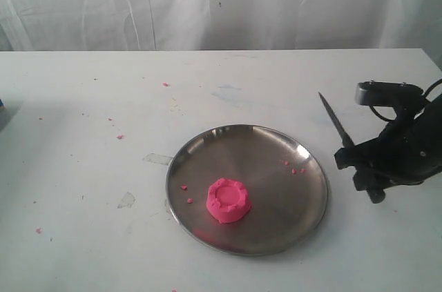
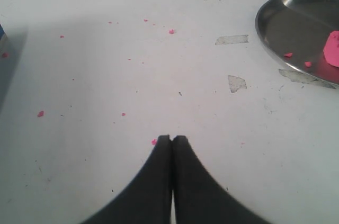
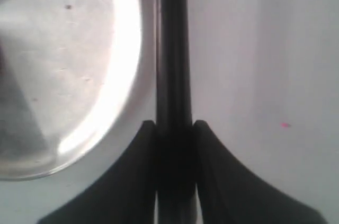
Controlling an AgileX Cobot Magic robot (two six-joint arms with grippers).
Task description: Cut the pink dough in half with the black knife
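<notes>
From the exterior view, I am holding the black knife (image 1: 335, 121) in my right fingers (image 1: 345, 157), just beside the right rim of the steel plate (image 1: 276, 237); the blade is pointing up and away, clear of the tabletop (image 1: 83, 99). The pink dough (image 1: 228, 200) is sitting whole on the plate, toward its near left part, a small puck with a dented top and crumbs around it. I am judging it soft and light, likely to squash or slide on the smooth steel unless the blade is coming straight down across its middle. The knife looks stiff and slim, so I am gripping it by the handle.

In the left wrist view, my left fingers (image 2: 172, 138) are pressed together on nothing, hovering over bare tabletop well apart from the plate (image 2: 275, 9). Only an edge of the dough (image 2: 332, 48) is showing here.

In the right wrist view, my right fingers (image 3: 174, 126) are clamping the knife (image 3: 172, 49) on both sides, a grip the exterior view is showing less plainly. The plate rim (image 3: 132, 75) is lying just beside the blade; the dough is not showing.
</notes>
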